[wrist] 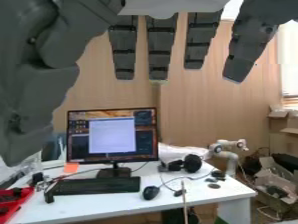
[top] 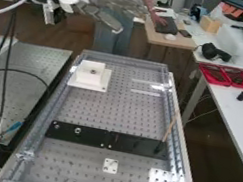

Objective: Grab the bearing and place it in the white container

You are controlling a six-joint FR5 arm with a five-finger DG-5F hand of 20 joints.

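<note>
Here's hand, up high by arm's end, well above bench, fingers stretched out straight, released, nothing in grasp! Down on perforated bench top, white container sits toward far end; small dark round spot at its middle looks like bearing. Nearer, smaller nut and larger nut stand on black bar.

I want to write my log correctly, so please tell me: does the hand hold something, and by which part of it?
Nothing is held: the hand is open, its fingers straight and empty.
</note>
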